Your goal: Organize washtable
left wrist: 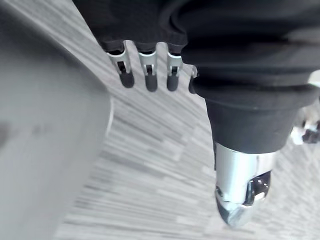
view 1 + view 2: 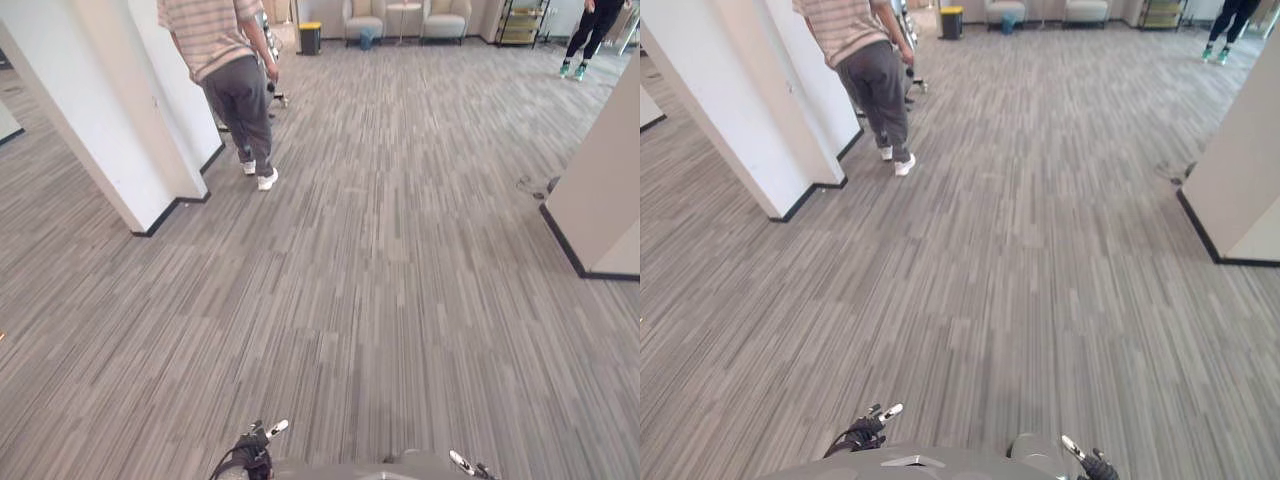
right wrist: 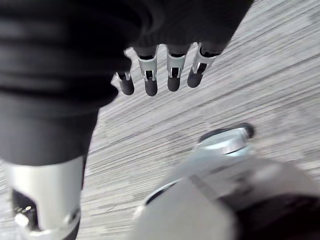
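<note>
The robot looks down at a wide grey striped carpet floor (image 2: 380,290). No washtable or desk can be seen here, so where the task's thing is, and how it looks, cannot be told from this spot. My guess is that the robot is walking through the room, either on its way to the washtable or away from it; the scene fits both.

Both hands hang low at the bottom edge of the frame, close to the robot. That seems a good way to carry them while moving, since they have nothing to hold. The left hand (image 1: 145,75) has its fingers straight and loose over the carpet, with the thumb apart, and nothing between them. The right hand (image 3: 160,77) looks the same: fingers relaxed, holding nothing.

In the upper left of the frame a person (image 2: 228,70) in a striped shirt and grey trousers stands beside a white pillar (image 2: 110,110). Another person (image 2: 590,35) is far off in the upper right. Two chairs (image 2: 405,20) and a bin with a yellow lid (image 2: 310,37) stand at the top.
</note>
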Robot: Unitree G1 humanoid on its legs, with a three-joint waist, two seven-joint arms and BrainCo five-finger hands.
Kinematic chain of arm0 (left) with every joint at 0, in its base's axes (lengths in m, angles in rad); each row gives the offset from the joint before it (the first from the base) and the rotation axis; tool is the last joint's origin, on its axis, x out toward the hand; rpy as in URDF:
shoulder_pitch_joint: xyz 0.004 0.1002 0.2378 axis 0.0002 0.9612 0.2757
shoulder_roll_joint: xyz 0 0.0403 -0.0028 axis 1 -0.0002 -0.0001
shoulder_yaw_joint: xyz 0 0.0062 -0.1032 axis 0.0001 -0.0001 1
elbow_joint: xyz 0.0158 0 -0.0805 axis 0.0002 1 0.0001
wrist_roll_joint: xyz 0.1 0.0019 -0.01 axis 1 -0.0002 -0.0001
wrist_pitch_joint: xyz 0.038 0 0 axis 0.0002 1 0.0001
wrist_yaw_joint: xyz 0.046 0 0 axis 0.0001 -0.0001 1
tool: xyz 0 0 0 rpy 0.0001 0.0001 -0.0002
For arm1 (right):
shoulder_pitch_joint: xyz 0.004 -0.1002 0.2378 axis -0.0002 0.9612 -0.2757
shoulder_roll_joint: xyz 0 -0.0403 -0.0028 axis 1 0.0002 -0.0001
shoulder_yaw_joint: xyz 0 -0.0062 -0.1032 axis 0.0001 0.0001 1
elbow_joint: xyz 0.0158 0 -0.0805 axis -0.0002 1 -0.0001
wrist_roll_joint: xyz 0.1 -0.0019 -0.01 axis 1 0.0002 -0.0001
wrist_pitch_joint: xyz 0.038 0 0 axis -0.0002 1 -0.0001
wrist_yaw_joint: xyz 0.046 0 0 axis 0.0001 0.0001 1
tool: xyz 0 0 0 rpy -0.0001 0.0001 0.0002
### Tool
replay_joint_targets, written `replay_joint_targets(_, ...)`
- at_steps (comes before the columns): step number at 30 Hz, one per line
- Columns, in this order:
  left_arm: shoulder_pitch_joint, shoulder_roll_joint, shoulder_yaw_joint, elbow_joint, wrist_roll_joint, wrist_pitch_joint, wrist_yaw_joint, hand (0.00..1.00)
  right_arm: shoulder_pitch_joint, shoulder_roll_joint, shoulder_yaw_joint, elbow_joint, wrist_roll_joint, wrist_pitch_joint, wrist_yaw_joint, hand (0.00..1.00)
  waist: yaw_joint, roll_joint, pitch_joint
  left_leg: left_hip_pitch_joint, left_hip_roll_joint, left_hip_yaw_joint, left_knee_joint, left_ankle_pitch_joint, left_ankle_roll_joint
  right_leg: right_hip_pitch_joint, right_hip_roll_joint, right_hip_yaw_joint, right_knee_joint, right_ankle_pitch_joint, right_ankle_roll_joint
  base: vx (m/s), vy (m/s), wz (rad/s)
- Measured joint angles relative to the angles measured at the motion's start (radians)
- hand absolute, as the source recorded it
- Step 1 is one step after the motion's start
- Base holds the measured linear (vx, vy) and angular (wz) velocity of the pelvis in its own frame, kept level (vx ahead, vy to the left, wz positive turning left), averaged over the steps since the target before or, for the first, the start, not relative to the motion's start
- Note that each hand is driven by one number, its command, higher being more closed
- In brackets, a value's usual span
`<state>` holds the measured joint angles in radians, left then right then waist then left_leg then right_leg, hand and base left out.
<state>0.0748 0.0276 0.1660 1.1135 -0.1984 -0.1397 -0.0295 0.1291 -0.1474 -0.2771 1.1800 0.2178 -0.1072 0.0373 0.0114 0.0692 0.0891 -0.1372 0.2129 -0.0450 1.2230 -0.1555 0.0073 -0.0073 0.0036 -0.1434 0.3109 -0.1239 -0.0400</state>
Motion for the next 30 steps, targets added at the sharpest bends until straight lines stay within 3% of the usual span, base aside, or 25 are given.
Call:
replay_joint_targets(2, 0.001, 0.024, -0.014, -0.011, -0.015, -0.007, 0.000, 0.00, -0.033, 0.013, 0.014, 0.000, 0.004, -0.005, -0.002, 0.00, 0.002, -0.031, 0.007, -0.080, -0.041, 0.055, -0.062, -0.043, -0.008, 0.096, -0.002, 0.025, -0.075, -0.016, -0.011, -0.03, -0.035, -0.26)
replay_joint_targets(4, 0.001, 0.033, -0.015, -0.015, -0.024, -0.016, 0.003, 0.00, -0.065, 0.026, 0.011, -0.002, 0.031, -0.016, -0.005, 0.00, 0.004, -0.037, 0.015, -0.140, -0.081, 0.088, -0.286, -0.082, -0.016, 0.159, -0.003, 0.041, -0.129, -0.031, -0.001, -0.21, 0.010, -0.34)
replay_joint_targets(5, 0.000, 0.032, -0.016, -0.017, -0.032, -0.021, 0.004, 0.00, -0.078, 0.035, 0.005, -0.002, 0.039, -0.016, -0.007, 0.00, 0.008, -0.037, 0.016, -0.163, -0.102, 0.104, -0.514, -0.076, -0.023, 0.177, -0.005, 0.051, -0.146, -0.057, 0.005, -0.34, 0.042, -0.23)
replay_joint_targets(6, 0.002, 0.027, -0.010, -0.018, -0.033, -0.024, 0.009, 0.00, -0.075, 0.041, 0.003, -0.002, 0.038, -0.016, -0.008, 0.00, 0.011, -0.033, 0.016, -0.159, -0.121, 0.097, -0.812, -0.019, -0.044, 0.195, -0.003, 0.055, -0.152, -0.097, 0.005, -0.27, 0.048, -0.19)
replay_joint_targets(7, 0.004, 0.022, -0.005, -0.018, -0.033, -0.024, 0.013, 0.00, -0.073, 0.042, 0.004, -0.002, 0.038, -0.016, -0.008, 0.00, 0.012, -0.026, 0.016, -0.152, -0.123, 0.086, -0.949, 0.018, -0.057, 0.203, 0.005, 0.061, -0.155, -0.111, 0.006, 0.05, 0.072, -0.19)
replay_joint_targets(8, 0.002, 0.017, 0.006, -0.020, -0.039, -0.025, 0.016, 0.00, -0.071, 0.042, 0.005, 0.000, 0.038, -0.016, -0.009, 0.00, 0.023, -0.020, 0.018, -0.160, -0.120, 0.063, -1.012, 0.103, -0.069, 0.213, 0.014, 0.077, -0.157, -0.136, 0.012, 0.46, 0.154, -0.42)
replay_joint_targets(9, 0.001, 0.020, 0.029, -0.019, -0.046, -0.025, 0.019, 0.00, -0.068, 0.052, 0.009, -0.001, 0.038, -0.015, -0.010, 0.00, 0.038, -0.043, 0.009, -0.167, -0.141, 0.078, -0.993, 0.215, -0.047, 0.227, -0.009, 0.106, -0.155, -0.175, 0.024, 0.56, 0.177, -0.46)
replay_joint_targets(10, 0.000, 0.020, 0.040, -0.020, -0.051, -0.025, 0.019, 0.00, -0.069, 0.062, 0.009, -0.002, 0.038, -0.015, -0.009, 0.00, 0.037, -0.052, 0.005, -0.170, -0.155, 0.089, -0.976, 0.224, -0.029, 0.236, -0.027, 0.111, -0.152, -0.187, 0.030, 0.67, 0.187, -0.43)
replay_joint_targets(12, -0.001, 0.025, 0.063, -0.016, -0.053, -0.025, 0.018, 0.00, -0.053, 0.081, -0.007, 0.011, 0.037, -0.013, -0.005, 0.00, 0.029, -0.099, -0.018, -0.170, -0.202, 0.112, -0.894, 0.179, 0.008, 0.226, -0.078, 0.163, -0.072, -0.191, 0.025, 0.57, 0.170, -0.07)
replay_joint_targets(13, -0.002, 0.031, 0.061, -0.014, -0.052, -0.023, 0.018, 0.00, -0.048, 0.084, -0.010, 0.011, 0.037, -0.013, -0.004, 0.00, 0.025, -0.101, -0.018, -0.164, -0.210, 0.113, -0.873, 0.160, 0.018, 0.210, -0.080, 0.184, -0.011, -0.185, 0.035, 0.43, 0.209, 0.15)
replay_joint_targets(14, -0.003, 0.041, 0.061, -0.009, -0.053, -0.021, 0.018, 0.00, -0.050, 0.089, -0.053, 0.017, 0.037, -0.013, 0.004, 0.00, 0.024, -0.102, -0.012, -0.134, -0.219, 0.116, -0.843, 0.106, 0.024, 0.161, -0.077, 0.208, 0.165, -0.156, 0.086, 0.36, 0.194, 0.26)
replay_joint_targets(15, -0.008, 0.056, 0.046, 0.004, -0.053, -0.016, 0.018, 0.00, -0.060, 0.089, -0.078, 0.039, 0.036, -0.013, 0.007, 0.00, 0.021, -0.111, -0.005, -0.080, -0.231, 0.112, -0.844, 0.061, 0.035, 0.094, -0.080, 0.215, 0.381, -0.068, 0.186, 0.30, 0.172, 0.28)
replay_joint_targets(16, -0.009, 0.061, 0.021, 0.007, -0.053, -0.013, 0.018, 0.00, -0.058, 0.089, -0.083, 0.040, 0.036, -0.013, 0.008, 0.00, 0.018, -0.109, -0.002, -0.055, -0.233, 0.107, -0.844, 0.040, 0.039, 0.063, -0.080, 0.214, 0.473, 0.001, 0.233, 0.22, 0.119, 0.27)
replay_joint_targets(17, -0.011, 0.079, -0.018, 0.018, -0.053, -0.012, 0.017, 0.00, -0.056, 0.088, -0.082, 0.042, 0.036, -0.014, 0.008, 0.00, 0.018, -0.110, 0.002, -0.007, -0.234, 0.099, -0.845, 0.014, 0.043, 0.018, -0.092, 0.200, 0.616, 0.031, 0.247, 0.14, 0.052, 0.21)
replay_joint_targets(18, -0.013, 0.101, -0.048, 0.036, -0.051, -0.005, 0.016, 0.00, -0.056, 0.087, -0.076, 0.039, 0.036, -0.015, 0.009, 0.00, 0.017, -0.117, 0.007, 0.080, -0.237, 0.091, -0.882, -0.005, 0.047, -0.038, -0.128, 0.135, 0.737, -0.010, 0.173, 0.10, 0.017, 0.12)
replay_joint_targets(19, -0.012, 0.105, -0.050, 0.044, -0.050, -0.003, 0.015, 0.00, -0.056, 0.087, -0.075, 0.039, 0.036, -0.016, 0.009, 0.00, 0.017, -0.118, 0.008, 0.122, -0.237, 0.090, -0.911, -0.006, 0.048, -0.055, -0.142, 0.109, 0.747, -0.036, 0.132, -0.03, -0.022, 0.09)
replay_joint_targets(20, -0.013, 0.106, -0.049, 0.062, -0.050, 0.000, 0.016, 0.00, -0.056, 0.082, -0.075, 0.039, 0.036, -0.020, 0.008, 0.00, 0.014, -0.113, 0.010, 0.192, -0.230, 0.085, -0.963, -0.008, 0.051, -0.082, -0.160, 0.061, 0.711, -0.076, 0.087, -0.15, -0.025, 0.14)
replay_joint_targets(21, -0.012, 0.103, -0.049, 0.065, -0.050, 0.003, 0.016, 0.00, -0.057, 0.077, -0.076, 0.036, 0.037, -0.023, 0.008, 0.00, 0.004, -0.103, 0.015, 0.236, -0.219, 0.067, -0.995, -0.019, 0.051, -0.101, -0.157, 0.026, 0.612, -0.106, 0.069, -0.20, -0.015, 0.27)
replay_joint_targets(22, -0.011, 0.102, -0.049, 0.064, -0.050, 0.006, 0.017, 0.00, -0.057, 0.075, -0.076, 0.036, 0.038, -0.025, 0.008, 0.00, -0.004, -0.100, 0.017, 0.253, -0.212, 0.057, -1.003, -0.031, 0.054, -0.107, -0.150, 0.016, 0.540, -0.118, 0.072, -0.27, -0.007, 0.40)
replay_joint_targets(23, -0.009, 0.099, -0.047, 0.063, -0.050, 0.007, 0.017, 0.00, -0.052, 0.072, -0.076, 0.036, 0.038, -0.024, 0.006, 0.00, -0.007, -0.096, 0.017, 0.270, -0.199, 0.043, -1.008, -0.050, 0.042, -0.115, -0.139, 0.007, 0.370, -0.119, 0.079, -0.14, -0.039, 0.39)
replay_joint_targets(24, -0.013, 0.099, -0.046, 0.063, -0.051, 0.005, 0.017, 0.00, -0.050, 0.070, -0.076, 0.036, 0.038, -0.024, 0.006, 0.00, -0.004, -0.097, 0.017, 0.279, -0.193, 0.034, -1.005, -0.066, 0.025, -0.113, -0.133, 0.007, 0.160, -0.094, 0.097, -0.12, -0.055, 0.28)
replay_joint_targets(25, -0.011, 0.101, -0.046, 0.063, -0.050, 0.004, 0.017, 0.00, -0.044, 0.070, -0.076, 0.037, 0.038, -0.023, 0.006, 0.00, -0.003, -0.099, 0.018, 0.283, -0.193, 0.033, -1.003, -0.073, 0.008, -0.108, -0.129, 0.017, 0.059, -0.060, 0.099, 0.01, -0.133, 0.17)
replay_joint_targets(26, -0.006, 0.104, -0.038, 0.063, -0.050, 0.001, 0.017, 0.00, -0.030, 0.074, -0.072, 0.036, 0.038, -0.021, 0.006, 0.00, -0.004, -0.108, 0.018, 0.284, -0.195, 0.025, -0.982, -0.105, -0.013, -0.106, -0.129, 0.031, -0.043, 0.068, 0.096, -0.02, -0.093, 0.06)
replay_joint_targets(27, 0.001, 0.031, 0.022, 0.101, -0.099, -0.016, 0.008, 0.00, 0.052, 0.050, 0.005, 0.040, 0.039, -0.015, 0.005, 0.00, -0.004, -0.070, -0.050, 0.325, -0.155, 0.028, -1.060, -0.106, -0.054, 0.023, -0.078, -0.004, -0.287, 0.200, 0.104, 0.02, -0.080, 0.05)
replay_joint_targets(30, 0.001, 0.031, 0.022, 0.101, -0.099, -0.016, 0.008, 0.00, 0.052, 0.050, 0.005, 0.040, 0.039, -0.015, 0.005, 0.00, -0.004, -0.070, -0.050, 0.325, -0.155, 0.028, -1.060, -0.106, -0.054, 0.023, -0.078, -0.004, -0.287, 0.200, 0.104, 0.00, 0.000, 0.00)
